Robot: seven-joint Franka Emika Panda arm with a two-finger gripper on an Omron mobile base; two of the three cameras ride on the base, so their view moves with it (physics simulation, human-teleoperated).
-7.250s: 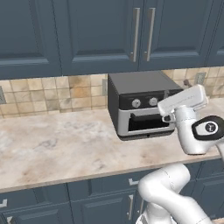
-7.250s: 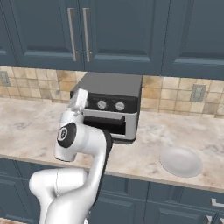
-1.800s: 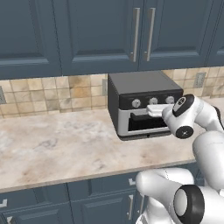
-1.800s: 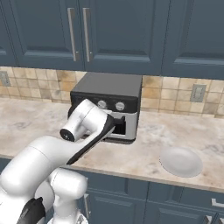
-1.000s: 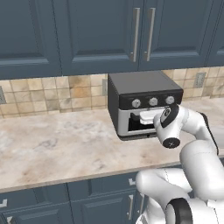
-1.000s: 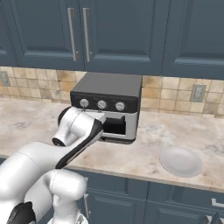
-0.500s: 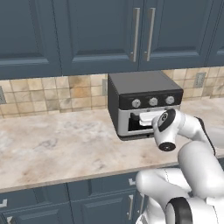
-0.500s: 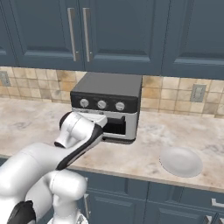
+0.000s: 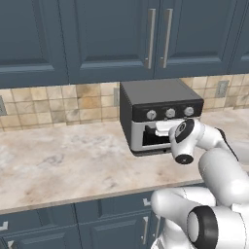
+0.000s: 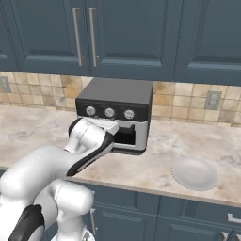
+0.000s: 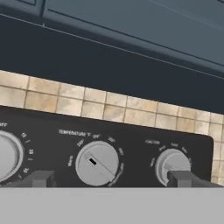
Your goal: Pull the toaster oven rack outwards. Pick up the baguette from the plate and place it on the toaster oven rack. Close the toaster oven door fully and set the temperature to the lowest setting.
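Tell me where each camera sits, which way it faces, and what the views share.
Left base view: behind the arm's left, facing the counter and toaster oven; white arm lower right.
Right base view: behind the arm's right, same oven, empty plate to its right; arm lower left.
Hand view: on the hand, facing the oven's knobs; open claw tips at the bottom.
All three share the oven.

A: What sort of place does the robot work in?

B: A home kitchen. Dark blue wall cupboards point(image 9: 112, 39) with long metal handles hang over a tan tiled backsplash point(image 9: 63, 104), and a marbled beige bench point(image 9: 63, 165) runs above matching base cabinets point(image 9: 97, 223).

A: Anything else that marks it as a kitchen?

B: A toaster oven point(image 10: 117, 110) stands on the bench, a pale plate point(image 10: 194, 173) lies near it, and a wall socket point(image 10: 213, 100) sits in the tiles.
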